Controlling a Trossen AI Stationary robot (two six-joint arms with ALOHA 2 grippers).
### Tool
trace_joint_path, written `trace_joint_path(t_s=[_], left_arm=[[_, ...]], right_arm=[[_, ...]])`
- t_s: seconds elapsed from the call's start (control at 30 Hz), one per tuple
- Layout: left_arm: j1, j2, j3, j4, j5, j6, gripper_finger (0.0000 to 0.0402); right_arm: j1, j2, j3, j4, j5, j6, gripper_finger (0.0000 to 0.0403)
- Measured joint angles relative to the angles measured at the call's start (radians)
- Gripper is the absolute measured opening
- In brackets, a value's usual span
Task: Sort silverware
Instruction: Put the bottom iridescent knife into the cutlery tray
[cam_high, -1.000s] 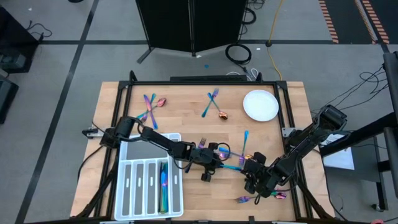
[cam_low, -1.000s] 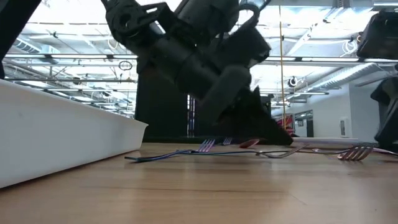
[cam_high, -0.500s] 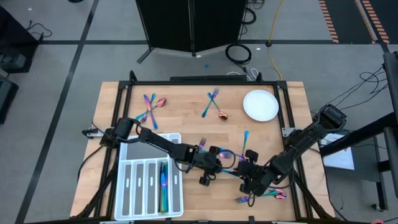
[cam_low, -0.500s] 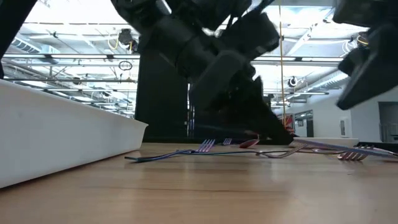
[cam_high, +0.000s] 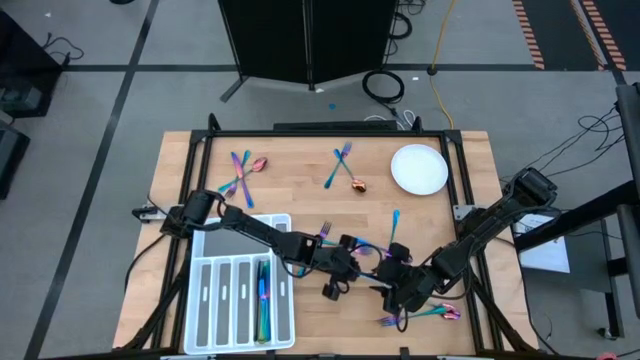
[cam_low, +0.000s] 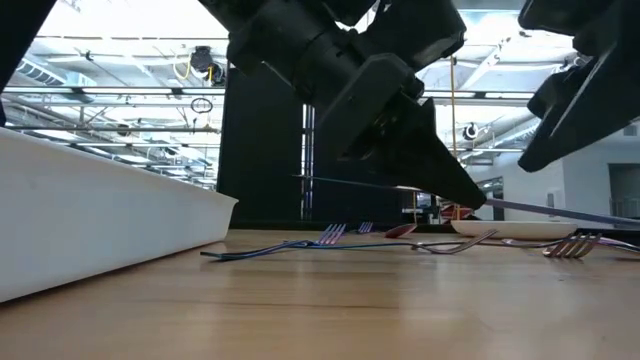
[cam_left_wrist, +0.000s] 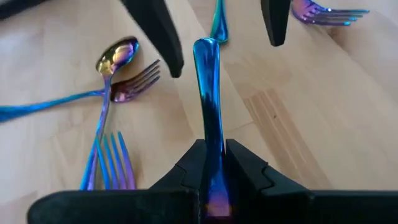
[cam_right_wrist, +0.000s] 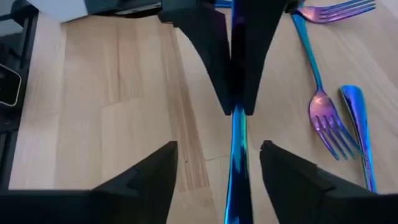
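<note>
At the frame's lower middle, my left gripper (cam_high: 352, 262) is pinching a blue utensil (cam_left_wrist: 208, 93) above the counter (cam_high: 300, 190); my right gripper (cam_high: 392, 275), fingers spread, is straddling its free end.

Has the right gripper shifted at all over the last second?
Yes. In the high view the right gripper has moved left, away from the round white plate's side and toward the white compartmented tray, and its fingers have opened.
</note>
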Motion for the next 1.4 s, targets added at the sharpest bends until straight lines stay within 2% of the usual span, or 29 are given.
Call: trace_joint_path(t_s=[0.07, 0.2, 0.6, 0.97, 1.13, 1.4], left_arm=[[-0.005, 0.000, 0.000, 0.010, -0.004, 0.054, 0.0043], [-0.023, 0.000, 0.000, 0.010, -0.094, 0.127, 0.0043], [-0.088, -0.001, 0.001, 0.053, -0.259, 0.330, 0.0043], [-0.121, -0.002, 0.002, 0.141, -0.346, 0.471, 0.0043], [-0.119, -0.002, 0.002, 0.136, -0.356, 0.481, 0.0043], [-0.121, -0.002, 0.002, 0.135, -0.371, 0.558, 0.0043]], right_arm=[[0.000, 0.000, 0.000, -0.001, -0.007, -0.010, 0.0223], [-0.015, 0.000, 0.000, 0.002, -0.096, -0.002, 0.0227], [-0.026, 0.000, 0.000, 0.019, -0.081, 0.041, 0.0220], [-0.034, 0.000, 0.000, 0.016, -0.081, 0.042, 0.0215], [-0.034, 0.000, 0.000, 0.001, -0.080, 0.046, 0.0173], [-0.034, 0.000, 0.000, -0.029, -0.079, 0.046, 0.0038]])
